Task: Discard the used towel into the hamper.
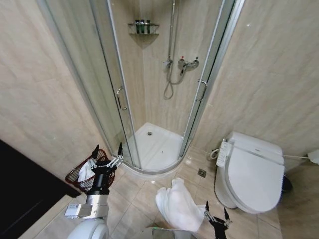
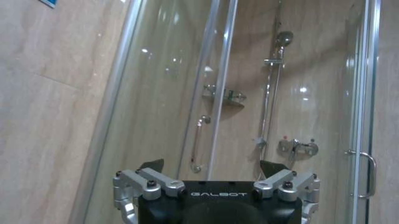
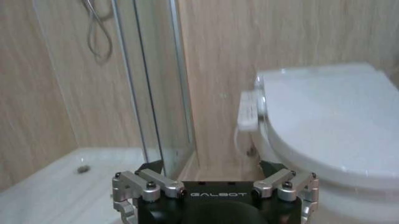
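Since the white towel point(image 1: 178, 205) lies crumpled on the tiled floor point(image 1: 137, 191) rather than in the basket, the task reads as not yet done.

- Right gripper point(image 1: 216, 214): low at the near edge of the head view, just beside the towel's right side. Fingers apart, empty. Its wrist view looks level toward the toilet and shower base, and it is moving, not parked.
- Towel: a heaped white cloth on the floor between the shower threshold and the toilet, well apart from the hamper. Its loose, folded lie suggests it was dropped there; held by nothing.
- Left gripper point(image 1: 107, 155): raised on its arm over the hamper's near rim, fingers spread wide and pointing up, holding nothing. Its wrist view faces the shower glass, not the basket below.
- Hamper point(image 1: 76, 176): dark reddish openwork basket against the left wall, beside the shower enclosure. A white cloth point(image 1: 85, 172) already lies inside; whether it is another towel cannot be told.
- Toilet point(image 1: 254, 172): white, lid closed, against the right wall, near the towel.
- Floor drain point(image 1: 202, 173): small square grate between toilet and shower kerb.
- Shower enclosure point(image 1: 124, 109): curved glass, door standing open onto the white shower tray point(image 1: 157, 144).
- Shower mixer point(image 1: 188, 63): on the far wall, hose looped beneath.
- Corner shelf point(image 1: 143, 28): highest and farthest, carrying small bottles.
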{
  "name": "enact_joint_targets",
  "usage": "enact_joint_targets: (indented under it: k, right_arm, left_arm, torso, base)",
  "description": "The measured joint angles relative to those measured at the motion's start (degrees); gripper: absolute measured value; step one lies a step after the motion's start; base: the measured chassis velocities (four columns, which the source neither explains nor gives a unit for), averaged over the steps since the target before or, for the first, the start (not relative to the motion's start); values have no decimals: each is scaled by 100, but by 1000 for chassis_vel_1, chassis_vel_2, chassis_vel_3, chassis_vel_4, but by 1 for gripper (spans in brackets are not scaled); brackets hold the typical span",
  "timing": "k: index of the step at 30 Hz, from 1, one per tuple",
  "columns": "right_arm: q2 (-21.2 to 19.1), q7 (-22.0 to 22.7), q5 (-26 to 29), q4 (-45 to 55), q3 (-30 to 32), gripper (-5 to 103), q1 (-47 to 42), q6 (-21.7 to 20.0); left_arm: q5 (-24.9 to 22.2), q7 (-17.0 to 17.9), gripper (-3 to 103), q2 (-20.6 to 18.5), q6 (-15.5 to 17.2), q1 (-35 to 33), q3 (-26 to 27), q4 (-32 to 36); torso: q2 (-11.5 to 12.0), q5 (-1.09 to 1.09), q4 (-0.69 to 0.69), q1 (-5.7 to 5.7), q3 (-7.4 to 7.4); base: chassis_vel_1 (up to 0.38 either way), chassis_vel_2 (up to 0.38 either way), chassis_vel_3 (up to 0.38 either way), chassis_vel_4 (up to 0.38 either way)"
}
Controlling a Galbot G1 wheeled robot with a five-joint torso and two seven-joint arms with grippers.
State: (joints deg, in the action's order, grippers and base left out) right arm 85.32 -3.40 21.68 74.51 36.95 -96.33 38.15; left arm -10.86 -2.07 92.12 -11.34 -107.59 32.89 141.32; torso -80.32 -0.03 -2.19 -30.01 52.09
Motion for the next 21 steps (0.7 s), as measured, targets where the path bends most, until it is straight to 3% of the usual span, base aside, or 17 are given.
enact_joint_targets:
  k: [2,6,15,21]
  right_arm:
    - [-54,-5,-54,-128,76,100,133,-355]
    - [-169,6,-179,-476,153,100,379,-619]
    - [-293,-29,-273,-1105,143,100,668,-472]
    - [-300,-421,-320,-1472,124,100,890,-339]
  left_arm:
    - [0,0,100,1,0,-1,0,0]
    - [0,0,100,1,0,-1,0,0]
    - [0,0,100,1,0,0,0,-1]
    - [0,0,100,1,0,0,0,-1]
  torso:
    - [69,6,-3,32,-39]
    - [202,5,-1,89,-104]
    - [500,3,-1,217,-267]
    - [700,3,-1,311,-377]
  base:
    - [102,-36,-44,43]
    - [47,-8,-19,21]
    - [0,0,0,0]
    - [0,0,0,0]
